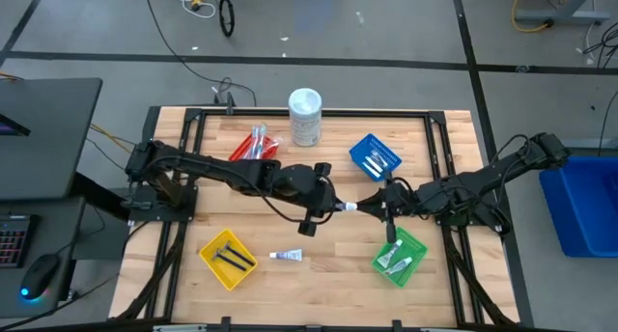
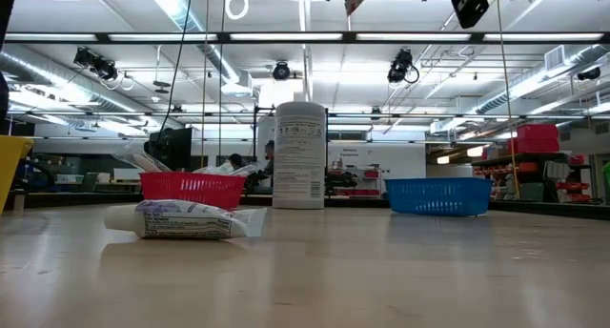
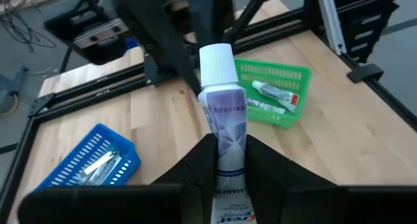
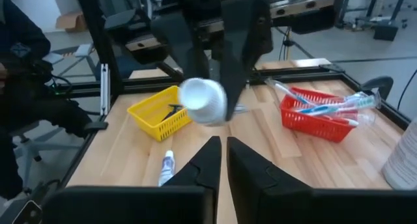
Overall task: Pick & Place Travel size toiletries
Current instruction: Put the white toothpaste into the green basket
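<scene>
A white and purple toothpaste tube (image 3: 225, 116) with a white cap (image 3: 217, 62) hangs above the table's middle, and my left gripper (image 1: 336, 206) is shut on it. The cap (image 1: 350, 207) points toward the table's right. My right gripper (image 1: 386, 207) faces it from the right, a little short of the cap (image 4: 203, 100). Its fingers (image 4: 210, 160) are shut with nothing between them. Another small tube (image 1: 286, 256) lies flat on the table near the front. Two tubes (image 1: 398, 262) lie in the green basket (image 1: 415, 247). My left gripper pinches the tube's body (image 3: 228, 160) between its two fingers, at the half away from the cap. The fingers (image 3: 264, 168) come from the table's left, slanting slightly down, and lie along the tube. The cap end sticks out ahead of the fingertips, and the tube is lifted clear of the table.
A tall white container (image 1: 305, 117) stands at the far middle. A red basket (image 1: 253, 144) with toothbrushes is at the far left and a blue basket (image 1: 375, 156) at the far right. A yellow basket (image 1: 227, 257) with black pieces sits at the near left.
</scene>
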`<state>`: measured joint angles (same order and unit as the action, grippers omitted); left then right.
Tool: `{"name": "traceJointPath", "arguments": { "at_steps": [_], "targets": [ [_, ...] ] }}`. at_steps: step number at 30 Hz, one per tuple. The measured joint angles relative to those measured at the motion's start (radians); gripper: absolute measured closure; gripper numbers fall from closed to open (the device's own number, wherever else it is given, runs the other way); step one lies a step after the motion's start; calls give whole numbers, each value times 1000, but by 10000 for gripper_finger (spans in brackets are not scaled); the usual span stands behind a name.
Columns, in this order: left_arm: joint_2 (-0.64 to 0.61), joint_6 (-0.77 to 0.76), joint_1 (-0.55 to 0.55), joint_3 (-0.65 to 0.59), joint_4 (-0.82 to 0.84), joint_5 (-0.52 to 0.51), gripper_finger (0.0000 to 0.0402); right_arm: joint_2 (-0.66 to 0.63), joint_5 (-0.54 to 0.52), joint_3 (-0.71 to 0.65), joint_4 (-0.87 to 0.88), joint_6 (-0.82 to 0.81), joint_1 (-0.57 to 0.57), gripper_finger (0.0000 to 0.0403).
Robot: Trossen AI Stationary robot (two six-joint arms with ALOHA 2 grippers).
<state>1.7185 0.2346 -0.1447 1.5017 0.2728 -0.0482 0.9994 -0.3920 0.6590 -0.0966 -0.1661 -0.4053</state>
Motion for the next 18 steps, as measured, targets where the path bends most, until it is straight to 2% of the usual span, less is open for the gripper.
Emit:
{"name": "traceJointPath", "arguments": {
  "at_steps": [6, 18],
  "targets": [
    [0, -8, 4, 0, 0, 0, 325, -21, 0, 0, 3, 1, 0, 335],
    [0, -13, 6, 1, 0, -9, 324, -81, -27, 0, 27, 5, -1, 231]
  ]
}}
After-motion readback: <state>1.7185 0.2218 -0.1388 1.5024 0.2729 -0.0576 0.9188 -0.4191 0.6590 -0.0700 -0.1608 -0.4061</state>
